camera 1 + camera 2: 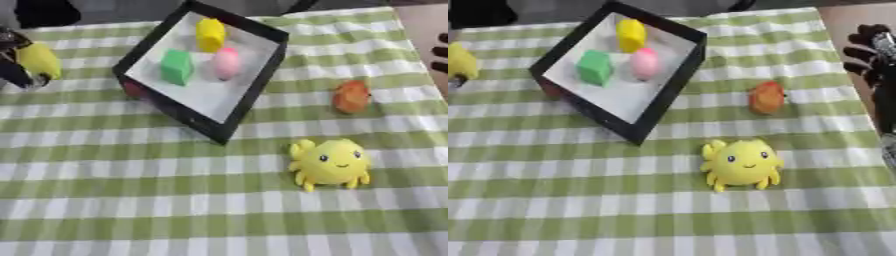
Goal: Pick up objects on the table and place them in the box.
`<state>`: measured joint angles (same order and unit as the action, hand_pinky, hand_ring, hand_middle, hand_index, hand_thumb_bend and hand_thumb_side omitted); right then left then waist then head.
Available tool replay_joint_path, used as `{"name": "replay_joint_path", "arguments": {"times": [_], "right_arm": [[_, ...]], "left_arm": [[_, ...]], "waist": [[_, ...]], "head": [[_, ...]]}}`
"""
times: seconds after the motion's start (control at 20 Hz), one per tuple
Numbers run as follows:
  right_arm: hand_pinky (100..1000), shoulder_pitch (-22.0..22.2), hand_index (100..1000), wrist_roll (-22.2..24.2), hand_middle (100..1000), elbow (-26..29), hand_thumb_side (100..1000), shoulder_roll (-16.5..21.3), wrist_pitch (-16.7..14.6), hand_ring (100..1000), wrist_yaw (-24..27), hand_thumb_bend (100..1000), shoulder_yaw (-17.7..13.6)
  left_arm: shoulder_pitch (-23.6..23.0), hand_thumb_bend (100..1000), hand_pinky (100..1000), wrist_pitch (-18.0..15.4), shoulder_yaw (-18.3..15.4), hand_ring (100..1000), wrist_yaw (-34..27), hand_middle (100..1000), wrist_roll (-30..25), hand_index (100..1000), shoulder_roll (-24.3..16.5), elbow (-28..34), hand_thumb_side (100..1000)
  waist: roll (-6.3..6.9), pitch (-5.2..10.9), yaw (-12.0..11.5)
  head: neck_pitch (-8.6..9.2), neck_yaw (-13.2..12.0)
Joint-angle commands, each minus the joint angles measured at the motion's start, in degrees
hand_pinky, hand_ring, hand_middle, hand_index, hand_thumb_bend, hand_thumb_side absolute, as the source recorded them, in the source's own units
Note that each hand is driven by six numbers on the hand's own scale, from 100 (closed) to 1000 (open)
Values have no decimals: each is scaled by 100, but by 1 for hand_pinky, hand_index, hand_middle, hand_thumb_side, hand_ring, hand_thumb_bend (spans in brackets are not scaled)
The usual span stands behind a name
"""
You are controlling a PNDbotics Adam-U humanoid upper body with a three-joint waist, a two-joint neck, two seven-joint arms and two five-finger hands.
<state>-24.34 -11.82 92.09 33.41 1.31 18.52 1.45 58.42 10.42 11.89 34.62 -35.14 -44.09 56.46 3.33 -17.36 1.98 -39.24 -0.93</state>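
Fingers: left hand (16,60) is curling round a yellow rounded object (39,60) at the cloth's left edge — right hand (872,50) is resting open at the right edge.
Box: black-walled square box (254,87) is sitting upper left, holding green, pink and yellow pieces.
Open room: yellow plush crab (331,162) and orange rounded object (351,96) are lying apart on the green checked cloth (131,210).

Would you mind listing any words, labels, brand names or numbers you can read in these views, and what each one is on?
None: no writing shows anywhere.
The box, the yellow, green and pink pieces inside it, and the orange object bear no print.
The yellow toy has only a drawn face.
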Motion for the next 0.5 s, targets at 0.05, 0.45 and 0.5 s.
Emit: {"name": "replay_joint_path", "arguments": {"times": [0.05,0.45,0.5], "right_arm": [[836,-78,873,25,815,120,866,208,-5,847,26,100,-25],[841,-260,876,110,831,136,820,173,43,863,-89,100,78],[842,-290,876,120,833,141,805,164,47,867,-101,100,90]], "left_arm": [[356,105,804,-37,127,752,-61,681,-135,704,-49,495,137],[1029,198,801,-319,624,753,307,684,-491,704,617,785,133],[1077,198,800,-350,648,752,353,683,-501,703,683,770,131]], "waist": [[-42,271,5],[-38,296,164],[-34,292,184]], "head": [[-12,27],[16,-63],[26,-72]]}}
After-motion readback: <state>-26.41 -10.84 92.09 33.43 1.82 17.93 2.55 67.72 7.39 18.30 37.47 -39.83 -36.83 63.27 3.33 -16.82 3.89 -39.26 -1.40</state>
